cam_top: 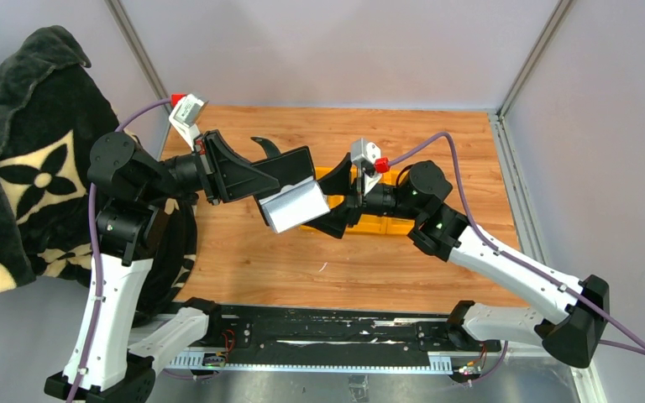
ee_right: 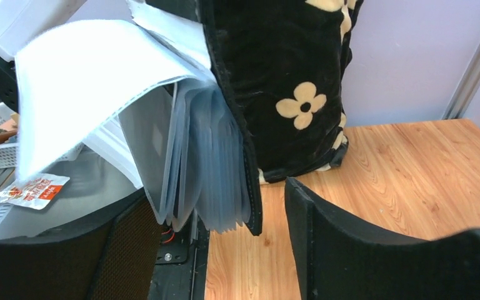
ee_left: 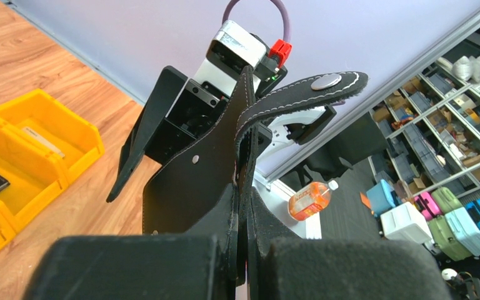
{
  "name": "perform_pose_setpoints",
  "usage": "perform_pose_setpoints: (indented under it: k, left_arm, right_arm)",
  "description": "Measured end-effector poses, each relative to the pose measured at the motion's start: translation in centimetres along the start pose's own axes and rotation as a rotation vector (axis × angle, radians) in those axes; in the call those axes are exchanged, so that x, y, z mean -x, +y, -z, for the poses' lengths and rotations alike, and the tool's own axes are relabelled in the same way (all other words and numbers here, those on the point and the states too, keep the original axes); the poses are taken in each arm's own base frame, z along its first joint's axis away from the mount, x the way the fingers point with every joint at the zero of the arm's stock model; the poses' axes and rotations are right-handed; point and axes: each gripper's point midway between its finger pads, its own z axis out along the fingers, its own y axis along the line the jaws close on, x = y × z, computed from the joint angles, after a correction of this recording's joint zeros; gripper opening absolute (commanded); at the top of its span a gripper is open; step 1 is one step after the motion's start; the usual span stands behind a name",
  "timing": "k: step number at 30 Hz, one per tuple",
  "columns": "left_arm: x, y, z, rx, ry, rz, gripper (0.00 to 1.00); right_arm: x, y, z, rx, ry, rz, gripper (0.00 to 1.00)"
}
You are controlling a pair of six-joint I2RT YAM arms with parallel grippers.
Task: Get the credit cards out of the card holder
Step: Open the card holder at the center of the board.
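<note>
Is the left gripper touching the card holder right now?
Touching. In the left wrist view the left gripper is shut on the card holder, leather pinched between both fingers, no gap.

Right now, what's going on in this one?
The left gripper is shut on the small black leather-like card holder and holds it open in the air above the wooden table. The holder's clear plastic sleeves fan out and hang down. The right gripper is open right at the sleeves, closed on nothing.
</note>
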Motion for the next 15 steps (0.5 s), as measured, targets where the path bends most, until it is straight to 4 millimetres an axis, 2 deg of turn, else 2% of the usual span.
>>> perform_pose_setpoints:
  k: [6, 15]
  left_arm:
    - [-0.01, 0.00, 0.01, 0.000, 0.000, -0.001, 0.00]
    - [-0.07, -0.05, 0.04, -0.002, 0.002, -0.007, 0.00]
  right_arm:
    - [0.80, 0.66, -0.09, 0.029, -0.011, -0.024, 0.74]
    - [0.52, 0.78, 0.09, 0.026, 0.004, -0.085, 0.75]
